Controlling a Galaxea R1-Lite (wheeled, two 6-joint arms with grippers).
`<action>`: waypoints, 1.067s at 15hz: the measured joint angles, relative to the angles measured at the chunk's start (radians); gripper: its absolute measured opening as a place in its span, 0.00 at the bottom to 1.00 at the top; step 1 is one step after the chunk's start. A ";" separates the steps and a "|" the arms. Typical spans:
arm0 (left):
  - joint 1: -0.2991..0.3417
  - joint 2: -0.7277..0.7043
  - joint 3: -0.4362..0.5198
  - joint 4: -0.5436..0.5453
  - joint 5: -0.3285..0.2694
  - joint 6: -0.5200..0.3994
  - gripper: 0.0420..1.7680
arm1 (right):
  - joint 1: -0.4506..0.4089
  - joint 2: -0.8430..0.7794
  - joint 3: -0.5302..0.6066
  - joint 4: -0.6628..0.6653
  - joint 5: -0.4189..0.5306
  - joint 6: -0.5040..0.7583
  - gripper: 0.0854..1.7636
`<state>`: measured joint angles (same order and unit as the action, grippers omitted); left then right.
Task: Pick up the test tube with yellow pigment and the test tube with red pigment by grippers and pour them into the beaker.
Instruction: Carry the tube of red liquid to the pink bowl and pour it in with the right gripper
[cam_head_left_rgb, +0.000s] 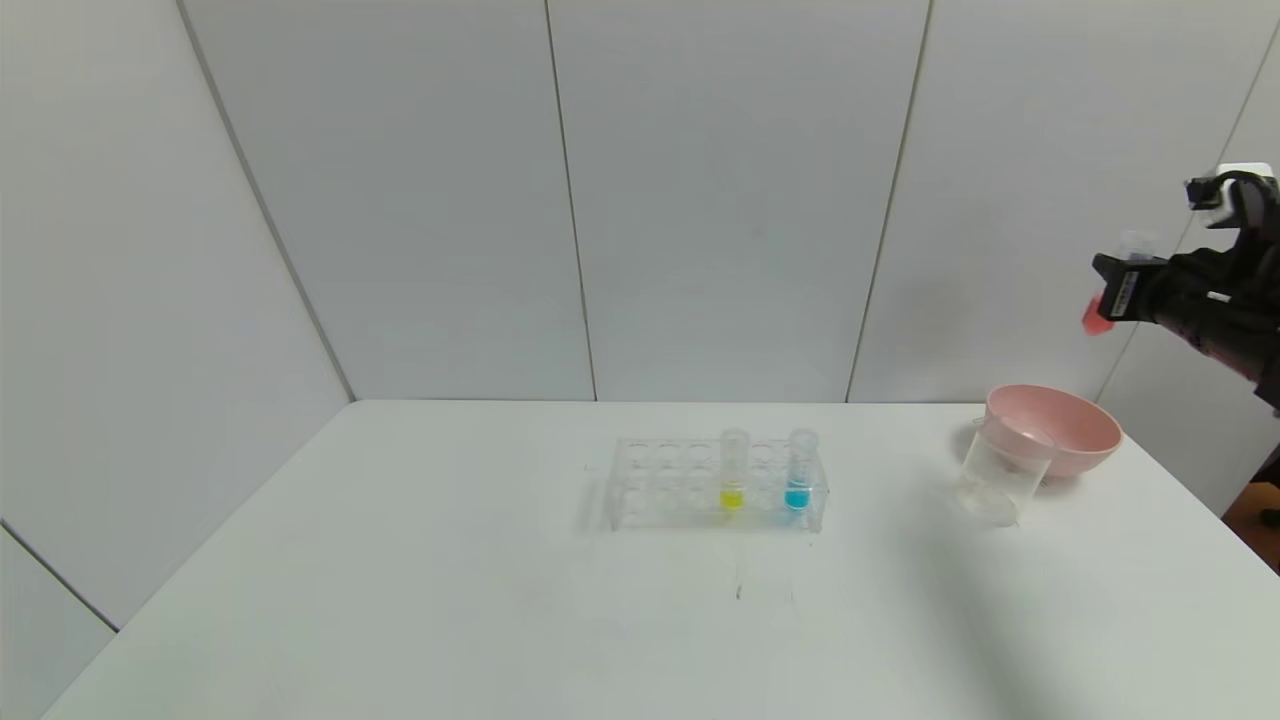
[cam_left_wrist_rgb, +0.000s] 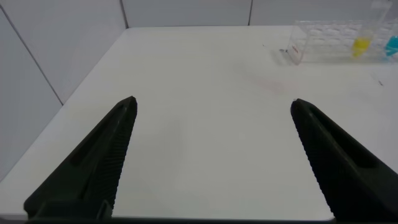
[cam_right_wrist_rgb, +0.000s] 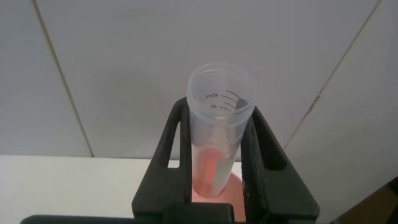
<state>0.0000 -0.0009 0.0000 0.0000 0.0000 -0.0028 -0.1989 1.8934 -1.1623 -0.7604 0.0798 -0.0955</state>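
Tubes, two in rack (cam_head_left_rgb: 718, 487), right hand (cam_head_left_rgb: 1125, 290) clamping red tube (cam_head_left_rgb: 1100, 312), left hand (cam_left_wrist_rgb: 211, 155) apart

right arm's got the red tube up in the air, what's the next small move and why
Probably carry the right end effector, shut on the test tube with red pigment, down and inward over the beaker. The tube hangs high near the wall, above and outside the beaker, which stands in front of the pink bowl, so tilting now would likely miss.
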 joint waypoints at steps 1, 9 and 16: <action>0.000 0.000 0.000 0.000 0.000 0.000 1.00 | -0.044 0.006 0.000 -0.001 0.063 -0.040 0.25; 0.000 0.000 0.000 0.000 0.000 0.000 1.00 | -0.179 0.090 0.054 -0.102 0.407 -0.402 0.25; 0.000 0.000 0.000 0.000 0.000 0.000 1.00 | -0.169 0.119 0.143 -0.099 0.498 -0.778 0.25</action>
<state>0.0000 -0.0009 0.0000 0.0000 0.0000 -0.0028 -0.3679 2.0128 -1.0194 -0.8594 0.5781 -0.8732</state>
